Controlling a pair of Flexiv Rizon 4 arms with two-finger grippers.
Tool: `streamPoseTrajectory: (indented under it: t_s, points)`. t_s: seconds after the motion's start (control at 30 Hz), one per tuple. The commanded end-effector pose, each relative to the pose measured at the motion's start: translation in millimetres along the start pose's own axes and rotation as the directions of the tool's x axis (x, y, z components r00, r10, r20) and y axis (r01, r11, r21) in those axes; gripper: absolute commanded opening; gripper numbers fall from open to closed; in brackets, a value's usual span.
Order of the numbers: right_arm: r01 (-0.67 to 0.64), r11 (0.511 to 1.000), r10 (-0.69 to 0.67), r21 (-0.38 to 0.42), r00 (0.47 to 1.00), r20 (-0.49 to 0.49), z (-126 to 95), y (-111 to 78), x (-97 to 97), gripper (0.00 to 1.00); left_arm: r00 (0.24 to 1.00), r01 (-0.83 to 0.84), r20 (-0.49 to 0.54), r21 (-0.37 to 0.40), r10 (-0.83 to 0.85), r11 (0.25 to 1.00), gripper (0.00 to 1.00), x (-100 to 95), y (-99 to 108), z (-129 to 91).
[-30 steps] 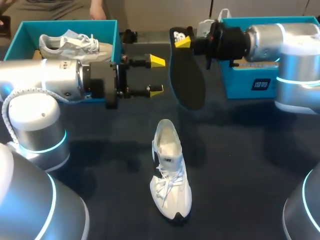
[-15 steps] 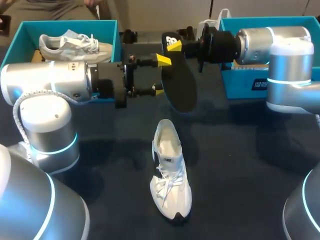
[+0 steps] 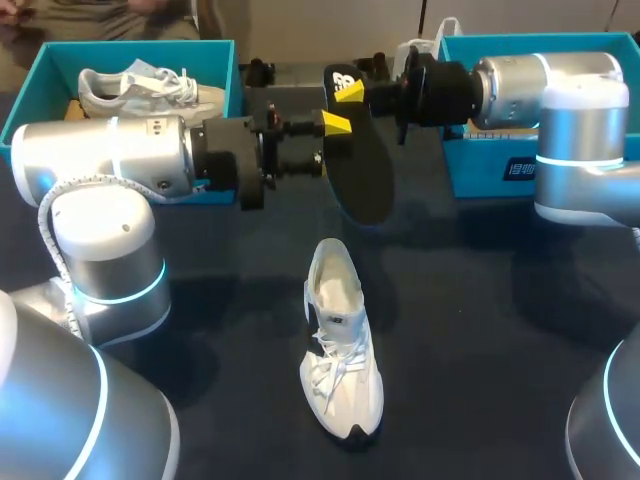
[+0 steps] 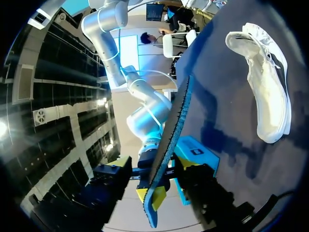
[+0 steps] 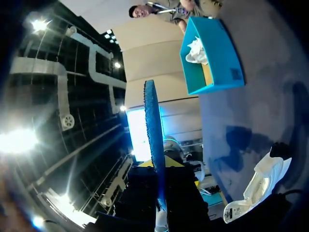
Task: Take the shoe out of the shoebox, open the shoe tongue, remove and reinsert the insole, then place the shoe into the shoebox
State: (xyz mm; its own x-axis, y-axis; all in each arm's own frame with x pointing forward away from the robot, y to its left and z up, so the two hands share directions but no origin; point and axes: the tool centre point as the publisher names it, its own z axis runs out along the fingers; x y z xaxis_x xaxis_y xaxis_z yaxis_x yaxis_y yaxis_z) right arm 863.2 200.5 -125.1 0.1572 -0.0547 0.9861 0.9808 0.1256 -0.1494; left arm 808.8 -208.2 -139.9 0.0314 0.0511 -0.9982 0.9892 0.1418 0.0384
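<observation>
The right gripper (image 3: 347,92), at upper centre of the head view, is clamped on the upper end of the dark insole (image 3: 362,170), which hangs slanting above the table (image 3: 480,300). The left gripper (image 3: 330,140) straddles the same insole just below that point, and it is closing but does not yet grip the insole. The white shoe (image 3: 340,340) lies on the table at lower centre, toe toward the bottom edge, well apart from the teal shoebox (image 3: 500,165) at upper right and the second teal box (image 3: 215,60) at upper left, which holds another white shoe (image 3: 140,90).
</observation>
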Motion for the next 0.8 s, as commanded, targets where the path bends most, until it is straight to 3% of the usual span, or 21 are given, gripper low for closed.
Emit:
streamPoseTrajectory:
  t_s: [0.03,0.53,0.67,0.8]
  points:
    - [0.0,1.0,0.0,0.0,1.0,0.0,0.9,0.5,-0.3,0.0,1.0,-0.003,0.0,-0.003,0.003,1.0,0.43,-0.9,-0.2,1.5]
    - [0.0,1.0,0.0,0.0,1.0,0.0,0.9,0.5,-0.3,0.0,1.0,-0.02,0.018,0.003,0.02,1.0,0.27,-10.3,-1.7,4.8]
    - [0.0,1.0,0.0,0.0,1.0,0.0,0.9,0.5,-0.3,0.0,1.0,-0.023,0.012,-0.001,0.023,1.0,0.09,-9.4,-1.0,6.8]
    - [0.0,1.0,0.0,0.0,1.0,0.0,0.9,0.5,-0.3,0.0,1.0,-0.022,0.01,-0.003,0.022,1.0,0.0,-9.1,-0.3,8.7]
